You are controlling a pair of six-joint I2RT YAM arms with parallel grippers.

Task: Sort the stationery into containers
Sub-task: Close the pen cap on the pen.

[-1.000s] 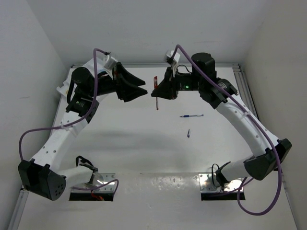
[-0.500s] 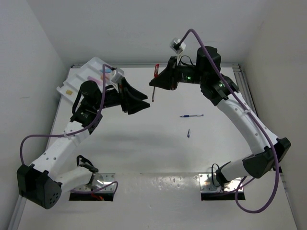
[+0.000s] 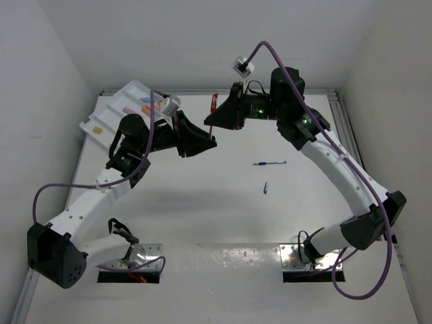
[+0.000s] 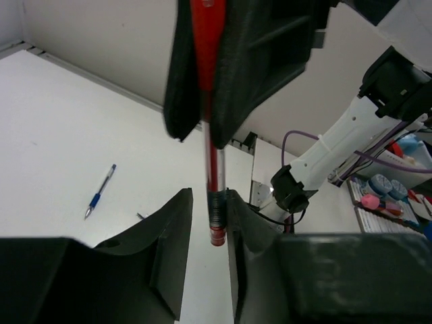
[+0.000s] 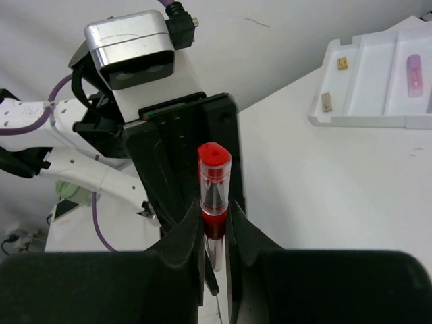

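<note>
My right gripper [image 3: 217, 121] is shut on a thin red pen [image 3: 213, 108] and holds it upright in the air over the far middle of the table. In the right wrist view the pen [image 5: 214, 192] is pinched between the fingers, red cap towards the camera. My left gripper [image 3: 208, 140] is open, and the pen's lower end [image 4: 215, 202] hangs between its fingers, close to the right one [image 4: 246, 229]. The white divided tray [image 3: 116, 99] stands at the far left, holding a pink marker [image 5: 413, 73] and small erasers [image 5: 327, 102].
A blue pen [image 3: 270, 163] lies on the table right of centre, also in the left wrist view [image 4: 100, 192]. A tiny dark blue piece [image 3: 265, 187] lies just nearer than it. Both arms meet over the far middle; the walls stand close behind.
My left gripper has moved right and forward until its open fingers straddle the pen's lower end. My right gripper has lifted the red pen and shifted slightly left.
</note>
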